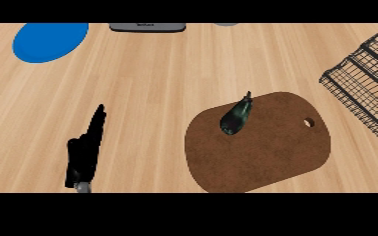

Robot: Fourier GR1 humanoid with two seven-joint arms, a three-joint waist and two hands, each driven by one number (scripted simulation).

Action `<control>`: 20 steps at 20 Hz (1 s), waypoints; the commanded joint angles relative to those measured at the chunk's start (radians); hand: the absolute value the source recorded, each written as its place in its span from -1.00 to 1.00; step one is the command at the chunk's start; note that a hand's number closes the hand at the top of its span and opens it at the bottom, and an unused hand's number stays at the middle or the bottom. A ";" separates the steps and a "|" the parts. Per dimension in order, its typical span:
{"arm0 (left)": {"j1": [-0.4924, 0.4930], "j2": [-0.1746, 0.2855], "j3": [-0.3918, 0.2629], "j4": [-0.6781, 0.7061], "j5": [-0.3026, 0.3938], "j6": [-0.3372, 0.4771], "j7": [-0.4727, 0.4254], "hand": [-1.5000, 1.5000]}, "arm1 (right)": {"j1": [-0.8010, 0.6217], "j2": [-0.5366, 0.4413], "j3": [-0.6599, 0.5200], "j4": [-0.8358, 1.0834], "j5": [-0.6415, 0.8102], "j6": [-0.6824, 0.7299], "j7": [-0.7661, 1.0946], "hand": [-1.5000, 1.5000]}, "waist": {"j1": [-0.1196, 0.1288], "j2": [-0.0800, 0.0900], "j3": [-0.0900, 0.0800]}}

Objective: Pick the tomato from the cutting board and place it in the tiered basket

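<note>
A brown cutting board (266,152) with a small hole near its right edge lies on the wooden counter at the lower right. On its upper left part rests a dark green-black eggplant (237,116), lying tilted with its stem pointing up-right. No tomato shows anywhere. The black wire tiered basket (356,80) reaches in from the right edge. My left hand (86,152) stands at the lower left, fingers straight and pointing up, open and holding nothing. My right hand does not show.
A blue plate (49,40) lies at the top left. A dark grey flat object (148,27) sits at the top edge, with a small grey item (227,24) to its right.
</note>
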 commanded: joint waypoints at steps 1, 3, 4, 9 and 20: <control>-0.006 0.003 0.004 -0.005 0.002 -0.012 0.049 0.00 | -0.067 0.016 0.050 0.135 0.058 -0.031 -0.026 1.00 | -0.007 0.001 -0.002; 0.018 -0.001 0.004 0.030 0.002 -0.015 0.000 0.00 | -0.083 0.016 0.026 0.297 0.061 -0.082 -0.153 1.00 | -0.002 0.003 -0.002; 0.014 -0.006 -0.003 0.024 -0.001 -0.019 -0.005 0.00 | -0.089 0.112 0.112 0.231 0.126 -0.157 -0.092 1.00 | -0.002 0.003 -0.002; 0.021 -0.017 -0.007 0.031 -0.015 -0.003 -0.005 0.00 | -0.162 0.171 -0.015 0.357 -0.010 -0.198 -0.153 1.00 | -0.001 0.002 -0.001; 0.070 -0.047 -0.029 0.019 -0.035 0.014 -0.035 0.00 | -0.257 0.235 -0.194 0.419 -0.228 -0.290 -0.312 -1.00 | -0.015 -0.001 -0.002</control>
